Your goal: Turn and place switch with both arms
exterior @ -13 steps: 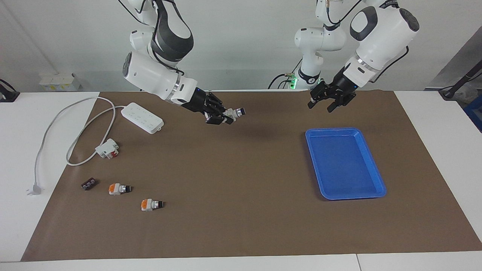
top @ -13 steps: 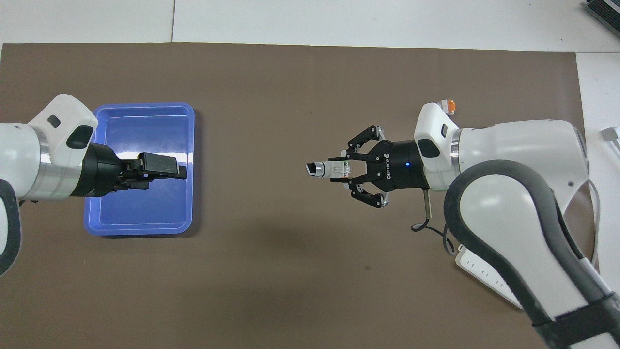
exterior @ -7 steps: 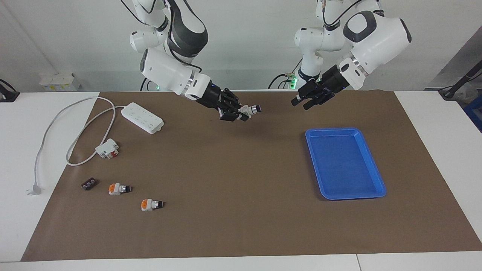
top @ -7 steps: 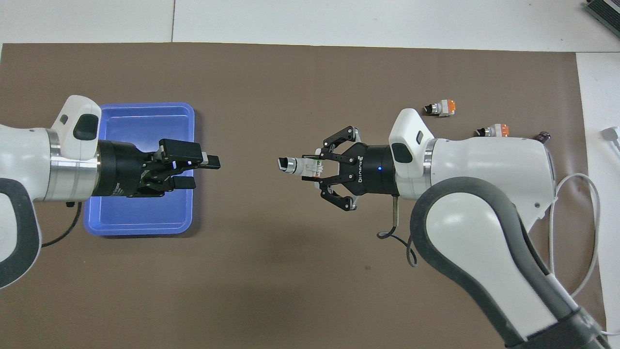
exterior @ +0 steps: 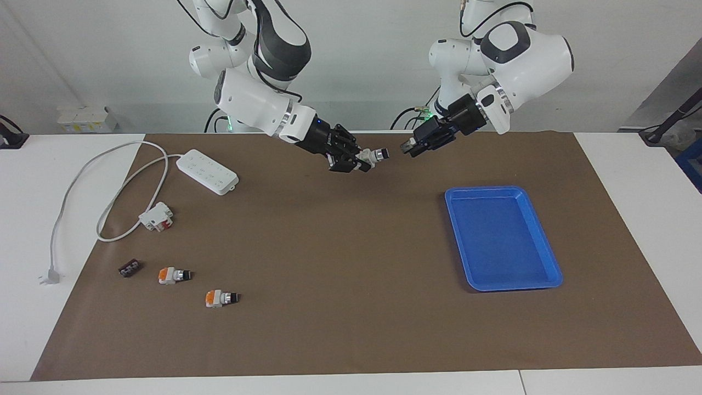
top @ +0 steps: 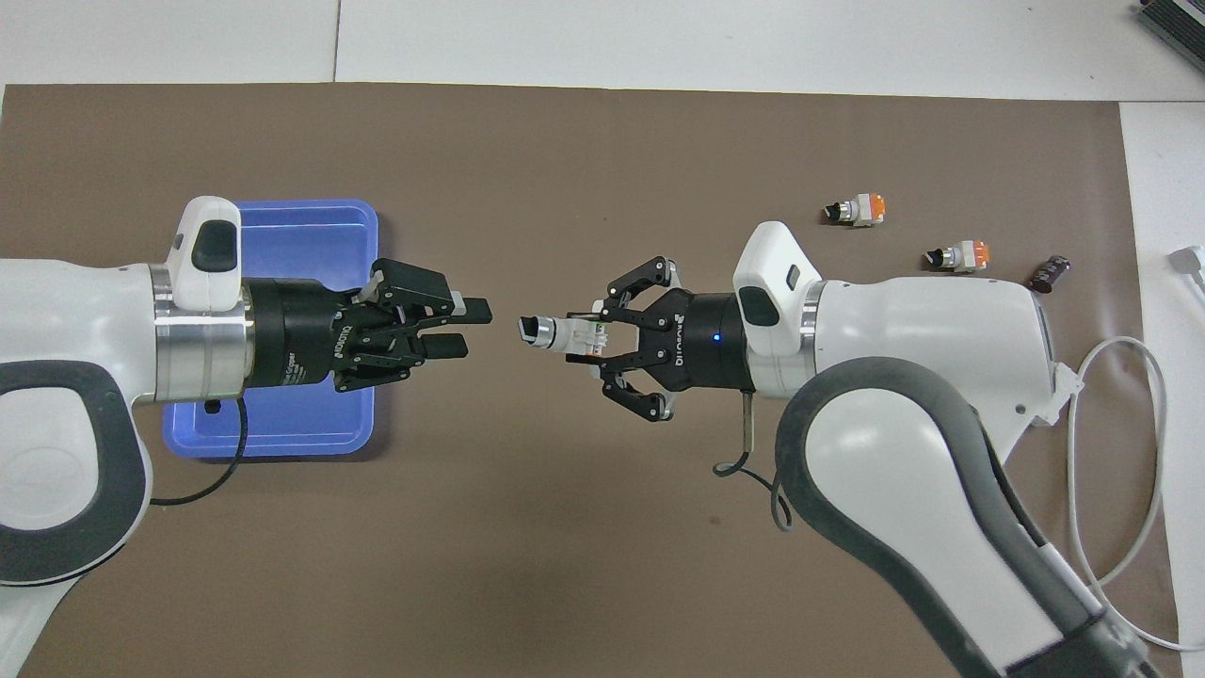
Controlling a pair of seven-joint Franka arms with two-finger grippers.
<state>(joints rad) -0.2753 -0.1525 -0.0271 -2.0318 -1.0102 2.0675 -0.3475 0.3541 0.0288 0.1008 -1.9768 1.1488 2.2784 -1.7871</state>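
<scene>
Handover pose: both arms raised over the middle of the brown mat.

Right tool [top: 588, 339] is clenched on the switch [top: 565, 332], held level in the air with its black knob at 9 o'clock in the overhead view, aimed at the left tool [top: 471, 330]. Left tool's fingers [top: 475, 312] stand parted, gripping nothing, tips just short of the knob. The blue tray [top: 282, 212] lies under the left arm's wrist; two orange-based switches [exterior: 174, 275] rest on the surface.

Right gripper [top: 588, 341] is holding the switch [top: 555, 331] mid-frame, knob facing the left gripper [top: 466, 330], a gap between.
</scene>
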